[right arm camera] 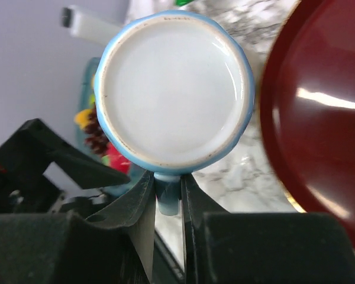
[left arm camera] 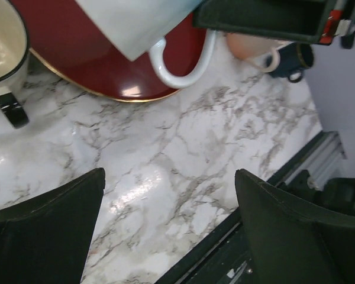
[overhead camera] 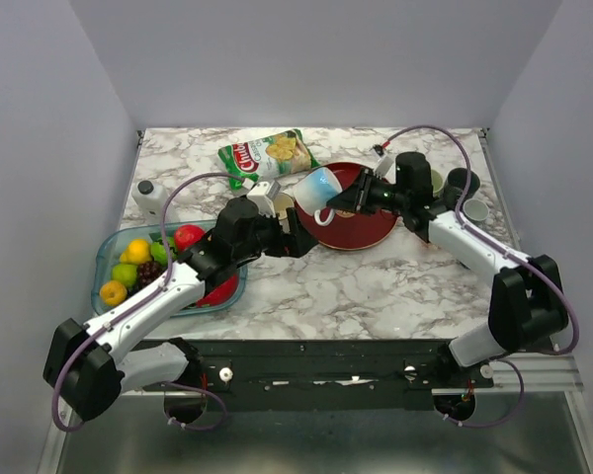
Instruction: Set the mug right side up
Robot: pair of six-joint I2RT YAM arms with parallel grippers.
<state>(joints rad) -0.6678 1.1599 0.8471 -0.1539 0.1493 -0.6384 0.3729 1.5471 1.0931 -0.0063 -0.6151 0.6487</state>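
Two arms: right fingers (right arm camera: 143,213) pinch the handle of the mug (overhead camera: 314,186), held tilted over the red plate (overhead camera: 361,225); left fingers (left arm camera: 47,231) spread wide, empty, above the surface (overhead camera: 376,286); judged mid-flip, next needs wrist roll until rim faces up.

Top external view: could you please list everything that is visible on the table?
Mug: one, light blue, tilted above the plate.
Plate: one, dark red, table centre.
Snack bag: one, green and white, far centre.
Bottle: one, white, black cap, far left.
Tray: one, pale blue, near left, holding mixed fruit.
Cup: one, cream, left of plate.
Small cups: about three, dark, green, grey, far right.
Left gripper: one, black, open beside plate.
Right gripper: one, black, shut on mug handle.
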